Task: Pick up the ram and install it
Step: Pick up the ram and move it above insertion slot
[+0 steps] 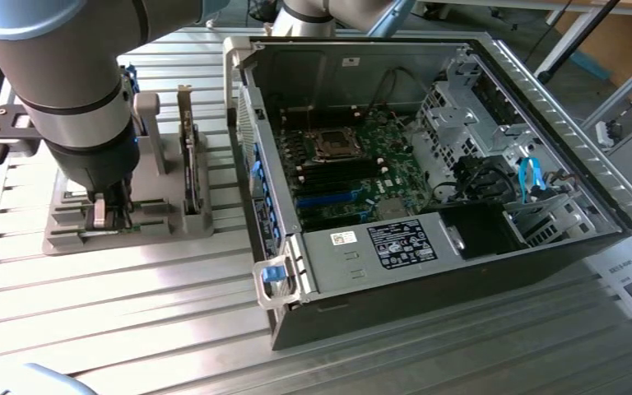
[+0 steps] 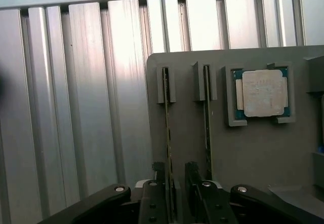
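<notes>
Ram (image 2: 167, 133) stands on edge in its slotted grey holder (image 2: 253, 153) on the tabletop (image 2: 91, 107), leaving its top edge free, so my tool (image 2: 174, 178) sits partly open astride it, pinching nothing yet

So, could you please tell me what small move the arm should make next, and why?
Probably close the fingers. In the wrist view the open gripper straddles the near end of one ram stick standing on edge in the grey holder, with a finger on either side and nothing clamped yet.
</notes>
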You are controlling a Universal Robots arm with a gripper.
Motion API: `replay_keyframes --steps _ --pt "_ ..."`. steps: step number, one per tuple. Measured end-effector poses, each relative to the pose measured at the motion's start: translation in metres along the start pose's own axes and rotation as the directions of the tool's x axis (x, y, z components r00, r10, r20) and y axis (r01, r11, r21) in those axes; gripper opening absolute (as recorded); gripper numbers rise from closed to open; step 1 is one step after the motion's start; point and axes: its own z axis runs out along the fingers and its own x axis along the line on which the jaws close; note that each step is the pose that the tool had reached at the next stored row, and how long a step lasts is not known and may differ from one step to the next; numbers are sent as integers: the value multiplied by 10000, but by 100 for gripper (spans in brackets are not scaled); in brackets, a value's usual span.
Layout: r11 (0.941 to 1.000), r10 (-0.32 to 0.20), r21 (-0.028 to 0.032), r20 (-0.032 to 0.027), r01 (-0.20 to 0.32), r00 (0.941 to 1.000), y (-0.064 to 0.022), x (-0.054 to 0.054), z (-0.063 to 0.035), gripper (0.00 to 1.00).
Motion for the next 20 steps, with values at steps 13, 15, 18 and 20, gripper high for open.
replay_keyframes --steps 13,15,18,20 --pt "9998 -181 1 -7 181 9998 -1 5 23 30" --pt "9997 -226 2 -8 226 9997 -2 5 25 30" --pt "9996 -276 1 -10 276 9996 -2 5 25 30" --pt "9996 -276 0 -10 276 9996 -2 5 25 30"
